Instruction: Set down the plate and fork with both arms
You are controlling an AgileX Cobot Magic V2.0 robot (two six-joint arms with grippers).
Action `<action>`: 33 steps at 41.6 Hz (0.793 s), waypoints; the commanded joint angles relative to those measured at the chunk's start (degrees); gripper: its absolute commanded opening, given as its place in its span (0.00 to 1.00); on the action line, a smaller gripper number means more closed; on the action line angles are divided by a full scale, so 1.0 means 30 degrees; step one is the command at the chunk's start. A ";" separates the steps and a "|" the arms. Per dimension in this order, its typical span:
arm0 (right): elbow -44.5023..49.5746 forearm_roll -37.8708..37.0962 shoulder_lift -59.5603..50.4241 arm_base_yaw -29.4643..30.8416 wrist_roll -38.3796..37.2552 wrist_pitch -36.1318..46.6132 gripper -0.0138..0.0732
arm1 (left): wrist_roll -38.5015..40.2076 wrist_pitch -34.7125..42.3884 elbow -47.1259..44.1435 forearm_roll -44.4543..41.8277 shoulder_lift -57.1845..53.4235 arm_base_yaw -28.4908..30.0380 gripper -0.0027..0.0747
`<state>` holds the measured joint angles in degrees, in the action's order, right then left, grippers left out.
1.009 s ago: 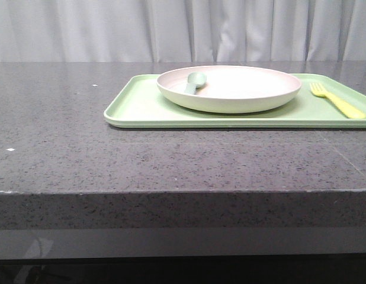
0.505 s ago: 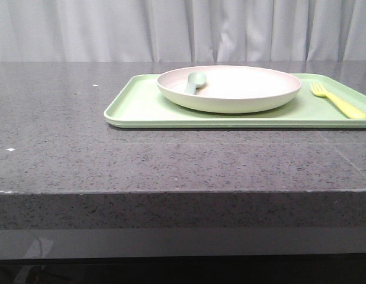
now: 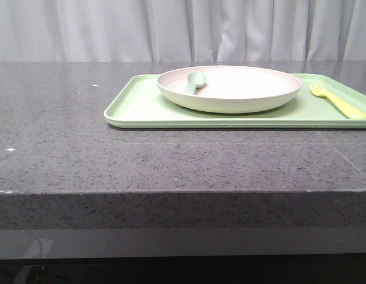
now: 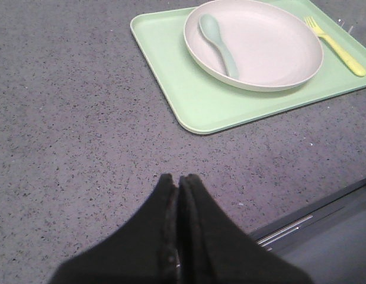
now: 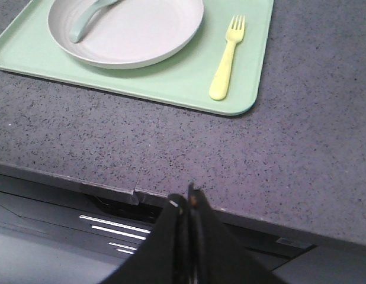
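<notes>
Left hand [image 4: 178, 180] matte black, tapered; right hand [image 5: 189, 198] black w/ pale fleck

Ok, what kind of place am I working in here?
Probably a lab or demo bench dressed as a dining counter: a dark speckled stone-look countertop, a plain pale curtain behind it, and one child-style meal setting, a green tray carrying a cream plate, spoon and yellow fork.
</notes>
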<state>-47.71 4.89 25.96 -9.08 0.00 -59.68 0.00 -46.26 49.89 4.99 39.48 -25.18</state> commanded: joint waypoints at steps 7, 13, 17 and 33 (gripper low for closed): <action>-0.0407 -0.0199 0.0108 0.0031 0.0194 0.1210 0.08 | 0.0331 0.2038 0.0053 0.0218 -0.0477 -0.0159 0.01; -0.0407 -0.0219 0.0108 0.0031 0.0194 0.1071 0.08 | 0.0124 0.4243 -0.1892 -0.1262 -0.1915 0.0670 0.01; -0.0407 -0.0218 0.0108 0.0031 0.0194 0.1071 0.08 | 0.0124 0.6732 -0.4504 -0.2464 -0.3288 0.2028 0.01; -0.0407 -0.0218 0.0108 0.0031 0.0194 0.1071 0.08 | 0.0124 1.4652 -1.3845 -0.2024 -1.0061 0.6191 0.01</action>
<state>-47.66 4.89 25.96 -9.08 0.00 -59.82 0.00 -11.28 10.05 -2.10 11.63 -8.13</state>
